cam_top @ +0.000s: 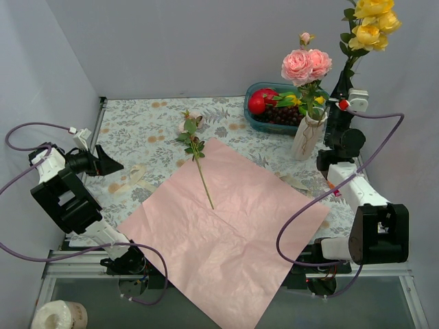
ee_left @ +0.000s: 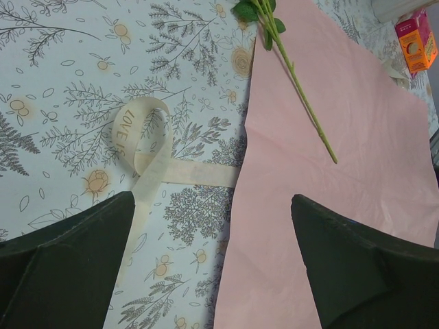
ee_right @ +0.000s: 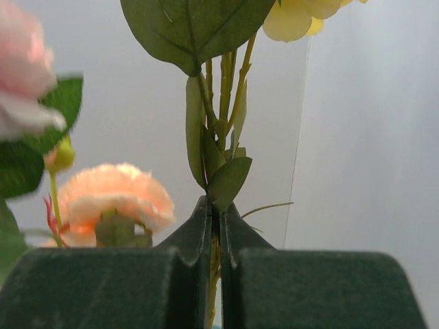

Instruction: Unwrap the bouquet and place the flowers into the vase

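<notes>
One yellow-flowered stem (cam_top: 370,24) stands upright, pinched in my right gripper (ee_right: 216,212), whose jaws are closed thin on it. It is just right of the vase (cam_top: 307,137) at the far right, which already holds pink flowers (cam_top: 305,65). My left gripper (ee_left: 212,197) hangs wide and empty near the ribbon (ee_left: 147,157). I judge this to be the placing step: next I must line the stem end over the narrow neck and lower it. A loose stem (cam_top: 199,161) lies on the spread paper (cam_top: 233,233).

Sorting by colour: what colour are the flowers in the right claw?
The flowers are yellow; clearest in top view.
</notes>
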`<state>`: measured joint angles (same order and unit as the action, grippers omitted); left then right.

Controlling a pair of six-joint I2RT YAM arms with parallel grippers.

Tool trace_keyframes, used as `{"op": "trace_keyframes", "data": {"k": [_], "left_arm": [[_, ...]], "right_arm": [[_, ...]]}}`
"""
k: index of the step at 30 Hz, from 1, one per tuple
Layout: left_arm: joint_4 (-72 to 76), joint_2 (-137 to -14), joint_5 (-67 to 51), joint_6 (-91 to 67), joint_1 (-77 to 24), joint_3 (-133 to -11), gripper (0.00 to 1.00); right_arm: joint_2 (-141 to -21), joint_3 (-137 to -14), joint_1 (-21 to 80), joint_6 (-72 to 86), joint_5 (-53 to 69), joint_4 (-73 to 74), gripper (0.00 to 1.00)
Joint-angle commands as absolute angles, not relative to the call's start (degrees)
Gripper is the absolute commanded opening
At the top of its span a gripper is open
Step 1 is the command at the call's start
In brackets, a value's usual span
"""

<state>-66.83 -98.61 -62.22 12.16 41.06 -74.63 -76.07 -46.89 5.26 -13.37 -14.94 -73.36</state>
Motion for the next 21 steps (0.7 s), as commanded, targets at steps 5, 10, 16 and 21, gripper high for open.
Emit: {"op": "trace_keyframes", "data": {"k": [5, 10, 16, 21], "left_arm": [[-66.71, -98.26, -63.20, 12.39, 40.17, -75.06, 0.98], [-67.15, -98.26, -62.23, 12.22, 40.08, -76.11, 0.98], [-68.73, -99.49, -61.53, 12.30, 39.81, -78.92, 0.98], [-68.38, -99.75, -60.91, 12.22, 39.81, -79.01, 0.98]], "right_arm": [[-77.16, -55.72, 5.01, -11.69, -12.13, -90.35, 0.01], [-80.32, -58.00, 5.01, -12.83, -11.17, -91.49, 0.01], [-81.56, -58.62, 5.45, -13.88, -9.76, -93.07, 0.01], [-81.04, -55.81, 8.34, -18.10, -7.21, -94.48, 0.01]]}}
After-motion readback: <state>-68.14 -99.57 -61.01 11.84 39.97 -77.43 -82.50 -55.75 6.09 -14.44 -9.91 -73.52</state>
